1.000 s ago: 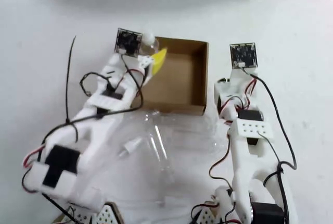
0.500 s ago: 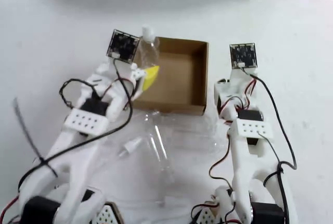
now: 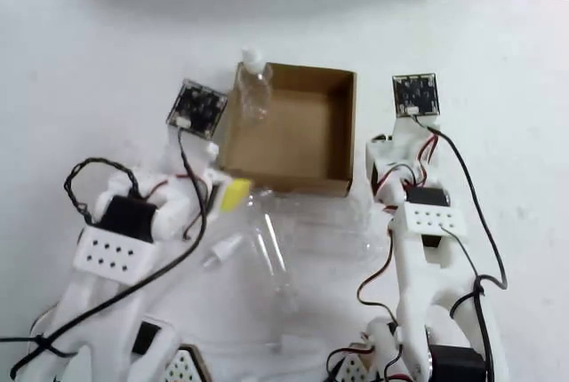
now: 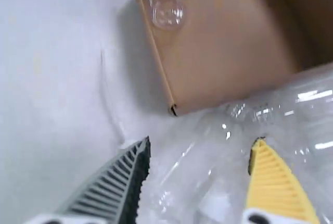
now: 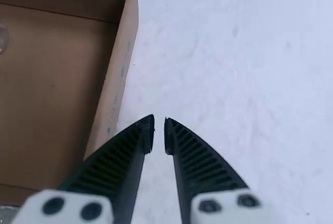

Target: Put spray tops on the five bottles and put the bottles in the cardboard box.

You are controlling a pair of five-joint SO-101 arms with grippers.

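Observation:
The cardboard box (image 3: 302, 142) sits at the table's middle. One clear bottle (image 3: 252, 89) with a white spray top leans in its far left corner; the left wrist view shows that bottle's base (image 4: 167, 6) inside the box (image 4: 229, 47). My left gripper (image 4: 200, 148) is open, near the box's front left corner, above several clear bottles (image 4: 218, 182) lying on the table. Its yellow finger (image 3: 236, 194) shows from above. My right gripper (image 5: 158, 135) is shut on nothing, just outside the box's right wall (image 5: 117, 83).
Several capless clear bottles (image 3: 284, 240) lie in front of the box between the two arms. A loose white spray top (image 3: 224, 249) lies among them. The right arm (image 3: 418, 213) stands to the right of the box. Bare white table stretches to the left and behind.
My left gripper let go of the bottle at the box's far left corner, opened and drew back toward the table's front. The bottle stayed in the box. The right arm kept still.

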